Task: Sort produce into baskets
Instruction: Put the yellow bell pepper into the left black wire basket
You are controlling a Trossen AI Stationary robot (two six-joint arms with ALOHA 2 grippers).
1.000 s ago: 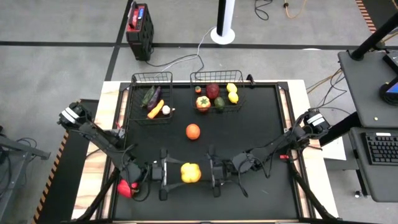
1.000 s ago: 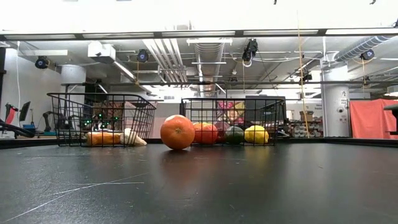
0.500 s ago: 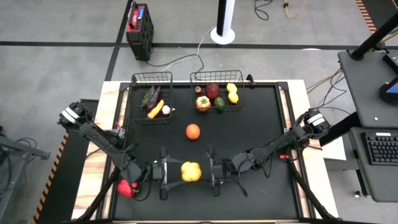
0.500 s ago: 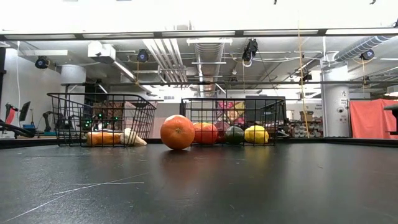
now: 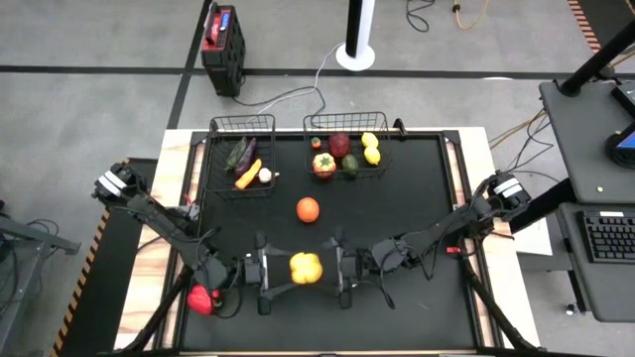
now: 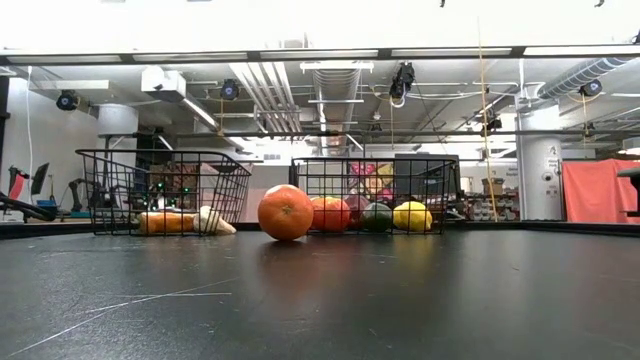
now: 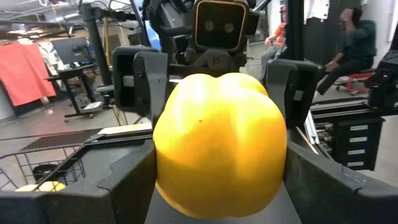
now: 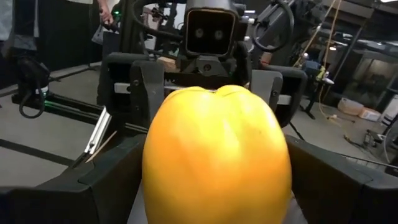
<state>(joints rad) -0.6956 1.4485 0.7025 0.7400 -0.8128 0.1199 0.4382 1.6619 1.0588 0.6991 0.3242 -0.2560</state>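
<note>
A yellow pepper (image 5: 306, 268) hangs above the table's near middle, between my two grippers, which face each other level. My left gripper (image 7: 221, 186) comes from the table's left and is shut on the pepper. My right gripper (image 8: 217, 186) comes from the right and is open, one finger on either side of the pepper's other half. An orange (image 5: 308, 209) rests on the table's middle. The narrower basket (image 5: 241, 118) at the far left holds an eggplant, a carrot and garlic. The wider basket (image 5: 345, 115) beside it holds lemons, a tomato and more. My left gripper pinches the yellow pepper's two opposite sides (image 7: 163, 155) between its two fingers (image 7: 124, 186). The fingers come level from the table's left. The pepper is lifted clear of the table and fills the gap between the fingers.
A red piece of produce (image 5: 203, 297) lies at the near left corner beside my left arm. The black mat (image 5: 417, 218) is bare between the orange and the right edge. In the low view the orange (image 6: 285, 212) stands in front of both baskets.
</note>
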